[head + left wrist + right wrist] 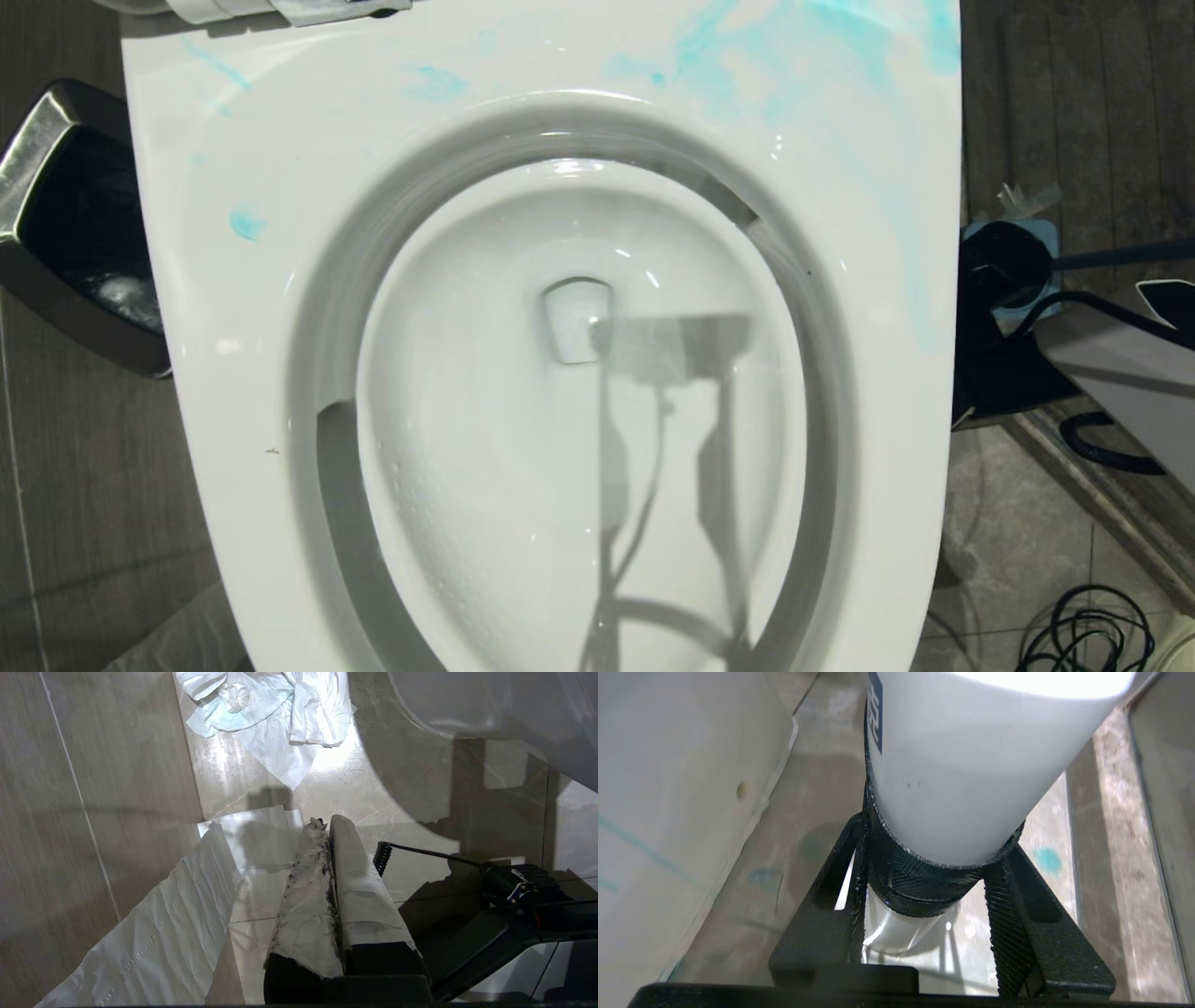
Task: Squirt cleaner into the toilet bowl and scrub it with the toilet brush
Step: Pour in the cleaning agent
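Note:
The white toilet bowl fills the head view, and its seat carries blue cleaner smears along the back and right. In the right wrist view my right gripper is shut on a white bottle, with its black fingers pressed against the bottle's black knurled band. It hangs low beside the toilet's outer wall. My left gripper is shut and empty, its fingers wrapped in white paper, parked above the floor. I cannot make out the toilet brush for certain.
A steel bin stands left of the toilet. On the right are a black round object on a blue pad, my right arm and loose cables. Paper sheets and crumpled tissue lie on the floor.

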